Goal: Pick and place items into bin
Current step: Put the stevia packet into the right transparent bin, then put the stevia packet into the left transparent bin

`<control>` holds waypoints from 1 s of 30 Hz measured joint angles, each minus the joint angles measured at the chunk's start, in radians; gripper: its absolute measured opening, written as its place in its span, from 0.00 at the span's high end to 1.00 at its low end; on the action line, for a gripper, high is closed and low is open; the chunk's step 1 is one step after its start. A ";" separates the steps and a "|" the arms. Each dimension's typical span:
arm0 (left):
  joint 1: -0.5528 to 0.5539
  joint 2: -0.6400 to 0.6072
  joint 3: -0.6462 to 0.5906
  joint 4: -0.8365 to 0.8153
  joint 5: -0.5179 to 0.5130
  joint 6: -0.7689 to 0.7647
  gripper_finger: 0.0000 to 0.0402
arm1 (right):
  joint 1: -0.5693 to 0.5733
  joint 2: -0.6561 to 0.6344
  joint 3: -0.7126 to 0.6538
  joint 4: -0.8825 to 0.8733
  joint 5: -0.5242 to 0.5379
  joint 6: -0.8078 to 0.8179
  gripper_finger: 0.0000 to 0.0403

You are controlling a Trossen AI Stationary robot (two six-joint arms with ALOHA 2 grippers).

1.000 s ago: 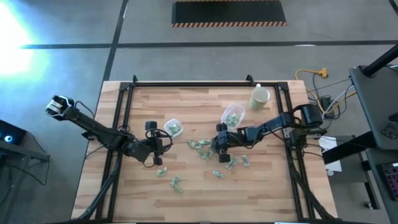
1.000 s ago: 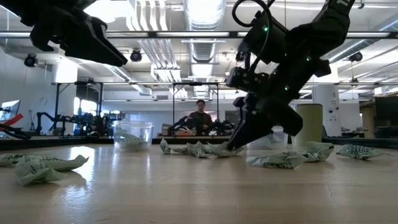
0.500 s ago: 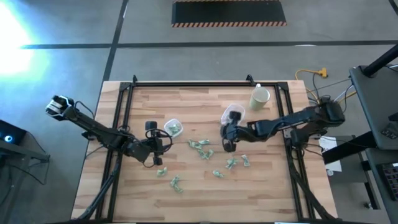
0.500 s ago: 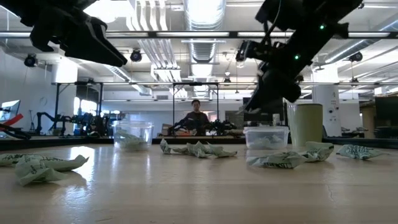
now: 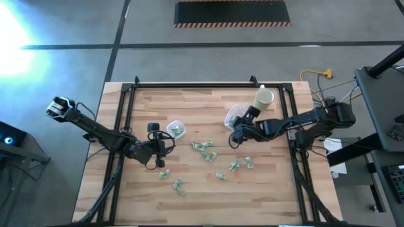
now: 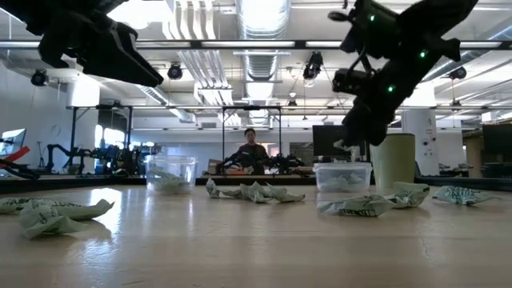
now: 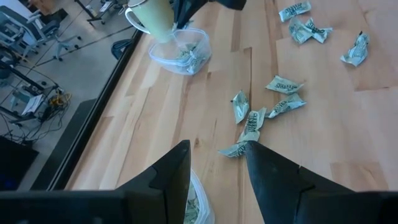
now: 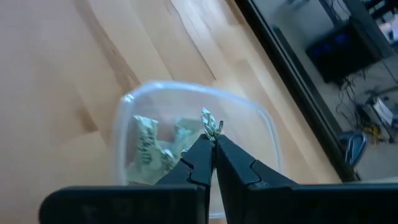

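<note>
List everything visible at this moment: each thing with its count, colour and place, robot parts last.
Candy pieces: about a dozen loose, pale green and white, mid-table; more inside both tubs.
Clear tubs: two; one left of centre, one under the right gripper.
Cup: one, cream, far right of table.
Table: one, light wood.
Person: one, in the room behind.
Left gripper: open, above the table beside the left tub.
Right gripper: shut on one candy piece, over its tub.
</note>
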 joint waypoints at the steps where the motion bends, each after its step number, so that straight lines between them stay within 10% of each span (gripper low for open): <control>1: 0.000 0.000 0.000 0.000 0.000 0.000 0.65 | -0.010 0.004 -0.007 0.007 0.000 0.004 0.98; 19: 0.000 0.000 -0.010 0.001 0.000 0.000 0.65 | -0.037 -0.007 -0.041 0.071 -0.035 -0.012 0.68; 30: 0.001 0.123 -0.016 0.163 0.106 0.133 0.65 | 0.015 -0.047 -0.035 0.139 -0.184 -0.126 0.69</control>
